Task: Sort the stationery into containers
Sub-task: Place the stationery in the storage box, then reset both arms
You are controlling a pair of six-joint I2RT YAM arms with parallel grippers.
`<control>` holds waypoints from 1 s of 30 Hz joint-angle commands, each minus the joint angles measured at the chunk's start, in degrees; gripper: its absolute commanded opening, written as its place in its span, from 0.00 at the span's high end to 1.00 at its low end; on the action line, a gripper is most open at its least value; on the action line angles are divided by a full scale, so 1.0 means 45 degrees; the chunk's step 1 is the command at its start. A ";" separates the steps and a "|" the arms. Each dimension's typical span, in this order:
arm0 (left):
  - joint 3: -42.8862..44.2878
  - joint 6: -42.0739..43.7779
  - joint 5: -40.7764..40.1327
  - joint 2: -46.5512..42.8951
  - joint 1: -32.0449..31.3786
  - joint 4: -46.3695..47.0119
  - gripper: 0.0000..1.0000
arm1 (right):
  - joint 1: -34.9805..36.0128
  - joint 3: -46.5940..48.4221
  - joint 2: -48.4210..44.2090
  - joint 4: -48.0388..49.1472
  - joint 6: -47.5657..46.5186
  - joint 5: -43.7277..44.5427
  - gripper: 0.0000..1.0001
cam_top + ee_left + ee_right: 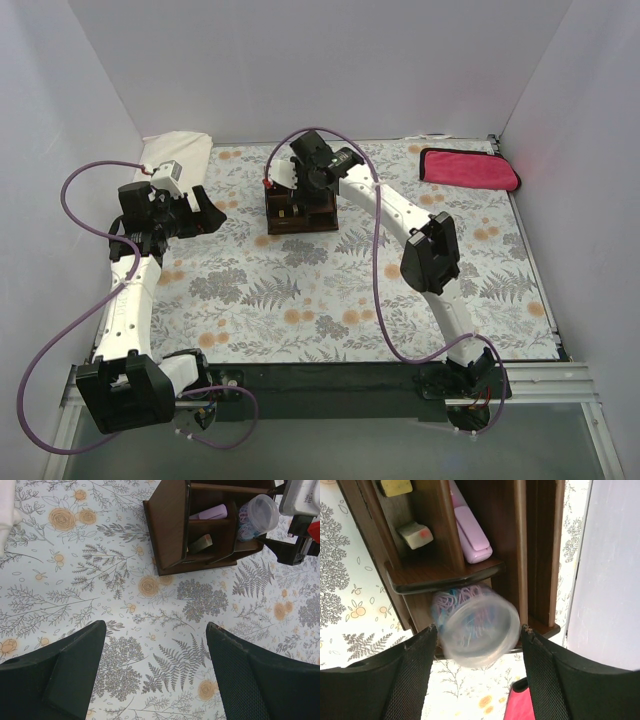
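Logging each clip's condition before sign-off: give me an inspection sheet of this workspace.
Surface: floral mat, lying flat.
Job's things: wooden organizer holding a pink item, a white eraser and a tan block; clear tub of paper clips at one compartment.
Clutter: magenta cloth far right, white cloth far left.
Grippers: left gripper jaws wide apart, nothing between; right gripper jaws flank the tub, grip unclear.
Cables: purple cables loop off both arms.
Surroundings: white walls on three sides.
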 commanded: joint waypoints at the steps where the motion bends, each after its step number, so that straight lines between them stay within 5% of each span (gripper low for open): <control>1: -0.0083 0.0013 0.0202 -0.0201 0.0043 0.0096 0.21 | -0.0039 0.0392 -0.0729 0.0550 0.0430 0.0180 0.02; 10: 0.0092 -0.0007 0.0203 -0.0143 0.0043 0.0096 0.21 | -0.0332 0.1019 -0.1681 0.3224 0.0976 0.0885 0.02; 15: 0.0695 0.0500 -0.0343 0.0169 0.0043 0.0408 0.21 | -0.1405 0.0884 -0.2971 0.4361 0.3726 0.0690 0.02; 19: 0.1244 0.0657 -0.0383 0.0697 0.0043 0.0642 0.21 | -0.2926 -0.1886 -0.5057 0.4089 0.6595 -0.1022 0.02; 23: 0.1147 -0.0043 -0.1510 0.0912 0.0043 0.1247 0.18 | -0.6337 -0.4248 -0.6097 0.3189 1.1608 -0.2923 0.02; 26: 0.1069 -0.0358 -0.2605 0.1165 0.0024 0.1891 0.16 | -0.7147 -0.6613 -0.7093 0.3344 1.2263 0.0135 0.02; 30: 0.1614 -0.0203 -0.2631 0.2160 0.0043 0.2244 0.16 | -0.8086 -0.8178 -0.8129 0.3462 1.3282 0.0904 0.02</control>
